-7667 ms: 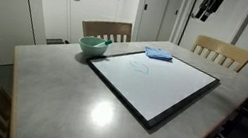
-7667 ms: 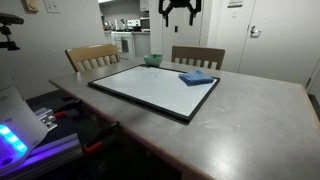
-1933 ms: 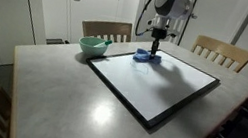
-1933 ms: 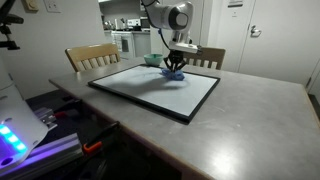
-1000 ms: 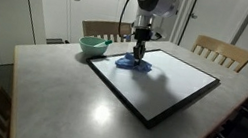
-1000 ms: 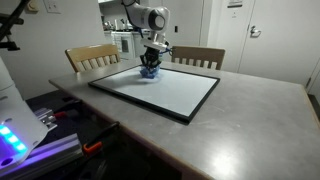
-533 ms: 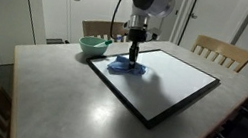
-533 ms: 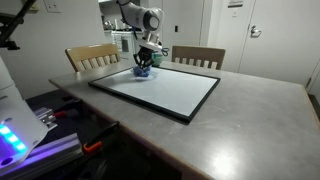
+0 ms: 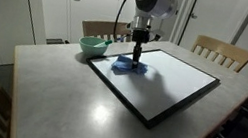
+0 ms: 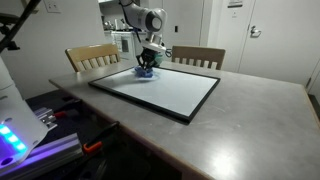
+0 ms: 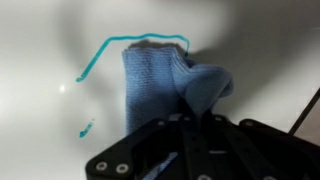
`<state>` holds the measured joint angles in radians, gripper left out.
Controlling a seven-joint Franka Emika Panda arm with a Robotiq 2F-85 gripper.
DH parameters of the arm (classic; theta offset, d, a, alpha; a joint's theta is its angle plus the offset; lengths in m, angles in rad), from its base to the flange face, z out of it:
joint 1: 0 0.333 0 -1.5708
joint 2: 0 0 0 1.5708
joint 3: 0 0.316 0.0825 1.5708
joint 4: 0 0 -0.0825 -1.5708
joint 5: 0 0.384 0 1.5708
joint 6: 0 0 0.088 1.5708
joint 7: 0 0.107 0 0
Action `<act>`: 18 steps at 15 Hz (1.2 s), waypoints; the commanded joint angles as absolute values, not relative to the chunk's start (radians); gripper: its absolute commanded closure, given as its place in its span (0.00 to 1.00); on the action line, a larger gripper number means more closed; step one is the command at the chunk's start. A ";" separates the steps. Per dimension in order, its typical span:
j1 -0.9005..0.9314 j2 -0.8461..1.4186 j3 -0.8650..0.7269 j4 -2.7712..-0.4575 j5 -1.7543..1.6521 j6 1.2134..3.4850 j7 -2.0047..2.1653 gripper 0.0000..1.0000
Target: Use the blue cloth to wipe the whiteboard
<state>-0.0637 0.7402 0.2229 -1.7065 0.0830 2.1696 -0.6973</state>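
Observation:
The whiteboard (image 9: pixel 158 80) (image 10: pixel 160 88) lies flat on the table in both exterior views, white with a black frame. The blue cloth (image 9: pixel 129 68) (image 10: pixel 145 72) (image 11: pixel 160 85) is pressed on the board near its corner by the bowl. My gripper (image 9: pixel 137 58) (image 10: pixel 147 66) (image 11: pixel 190 118) points down at a slight tilt and is shut on a pinched fold of the cloth. In the wrist view, teal marker lines (image 11: pixel 105 50) run along the cloth's far edge, with small flecks (image 11: pixel 87 127) beside it.
A green bowl (image 9: pixel 92 46) (image 10: pixel 152 59) sits just off the board's corner close to the cloth. Wooden chairs (image 9: pixel 222 53) (image 10: pixel 92 56) stand round the grey table (image 9: pixel 58 99) (image 10: pixel 260 120). Equipment with a blue light (image 10: pixel 12 135) sits beside the table.
The gripper dragged the cloth across the board toward the bowl-side corner over the last second, then shifted slightly back in the last half second. It stays shut on the cloth.

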 commanded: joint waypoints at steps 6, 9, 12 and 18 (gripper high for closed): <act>-0.062 0.736 0.125 -1.804 0.004 2.433 -0.678 0.97; -0.075 0.727 0.136 -1.816 0.021 2.450 -0.678 0.97; -0.071 0.720 0.135 -1.820 0.012 2.460 -0.681 0.97; -0.085 0.724 0.082 -1.814 -0.035 2.493 -0.672 0.97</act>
<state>-0.0647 0.6900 0.1209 -1.7957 0.0232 2.4238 -0.6813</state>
